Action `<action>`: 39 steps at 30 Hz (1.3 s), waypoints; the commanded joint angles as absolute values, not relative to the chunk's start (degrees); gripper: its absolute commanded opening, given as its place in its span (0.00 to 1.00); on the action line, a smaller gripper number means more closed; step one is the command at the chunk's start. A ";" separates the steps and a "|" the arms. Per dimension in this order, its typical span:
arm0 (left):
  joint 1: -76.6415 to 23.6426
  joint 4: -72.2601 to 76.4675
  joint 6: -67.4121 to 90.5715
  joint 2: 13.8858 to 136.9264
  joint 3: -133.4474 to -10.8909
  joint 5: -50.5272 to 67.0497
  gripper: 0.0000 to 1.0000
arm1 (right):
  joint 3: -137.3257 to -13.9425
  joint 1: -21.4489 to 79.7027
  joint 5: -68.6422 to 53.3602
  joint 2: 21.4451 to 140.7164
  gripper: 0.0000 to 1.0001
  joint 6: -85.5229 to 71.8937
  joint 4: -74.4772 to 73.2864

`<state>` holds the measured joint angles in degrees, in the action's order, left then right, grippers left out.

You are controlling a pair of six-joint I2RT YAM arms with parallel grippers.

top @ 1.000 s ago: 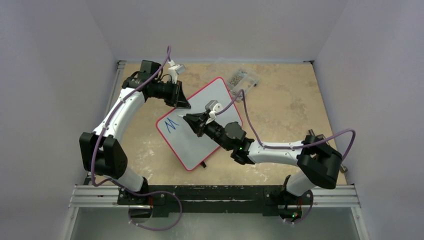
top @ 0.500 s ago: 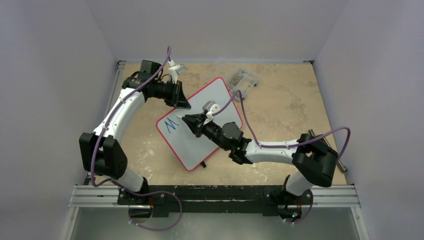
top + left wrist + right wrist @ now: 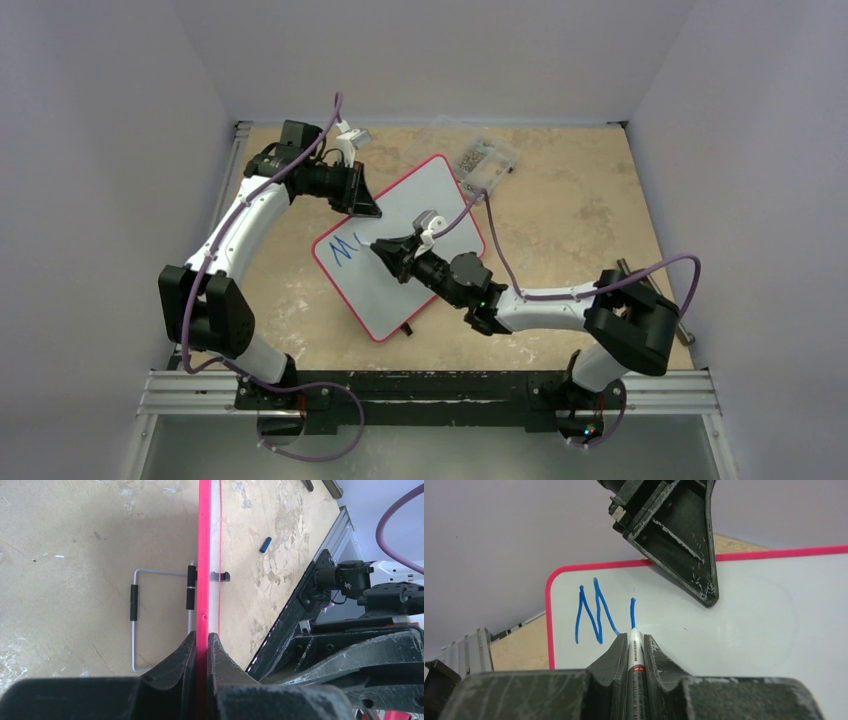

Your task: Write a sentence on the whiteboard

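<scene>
Beige tabletop [image 3: 570,220], whiteboard [image 3: 410,185] mid-table; right gripper [image 3: 632,639], arm bent inward, clenched on a marker [image 3: 636,666] touching the glossy board.
Left gripper [image 3: 202,642] pinches the thin red rim [image 3: 202,555]; sentence [image 3: 591,612]: jagged blue M, one stroke.

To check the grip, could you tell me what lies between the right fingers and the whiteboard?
A marker, its tip on the whiteboard, as the right wrist view shows.

Both arms are built of white link shells [image 3: 240,225] joined by black joint housings [image 3: 225,310]. A purple cable [image 3: 500,255] is routed behind each claw. Black wedge-shaped fingers [image 3: 609,657], scuffed pale, are shown on the right claw [image 3: 631,636]; a green light [image 3: 482,297] is seen behind it.
</scene>
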<state>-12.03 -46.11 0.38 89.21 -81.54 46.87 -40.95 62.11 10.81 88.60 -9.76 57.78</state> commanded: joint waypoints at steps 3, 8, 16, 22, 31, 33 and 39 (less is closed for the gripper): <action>-12.74 -47.34 -1.23 87.39 -82.62 44.38 0.00 | -38.12 61.97 12.36 86.22 0.00 -10.89 57.55; -12.74 -47.31 -1.19 87.37 -82.62 44.46 0.00 | -38.80 61.96 13.81 85.83 0.00 -9.64 56.24; -12.75 -47.25 -1.18 87.33 -82.44 44.38 0.00 | -42.90 61.93 14.87 86.78 0.00 -7.55 54.42; -12.73 -47.24 -1.14 87.30 -82.53 44.38 0.00 | -45.97 61.88 15.86 87.94 0.00 -5.64 53.14; -12.74 -47.20 -1.23 87.12 -82.53 44.16 0.00 | -47.78 61.89 13.81 89.86 0.00 -6.11 53.85; -12.79 -47.18 -1.15 87.04 -82.46 44.07 0.00 | -47.62 61.88 13.13 90.02 0.00 -6.45 54.53; -12.74 -47.20 -1.23 87.07 -82.52 44.11 0.00 | -46.15 61.85 12.97 89.66 0.00 -7.49 55.10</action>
<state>-12.08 -46.17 0.40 89.01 -81.54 46.59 -45.91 62.08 13.52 88.92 -7.03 54.04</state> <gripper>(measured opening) 0.055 0.092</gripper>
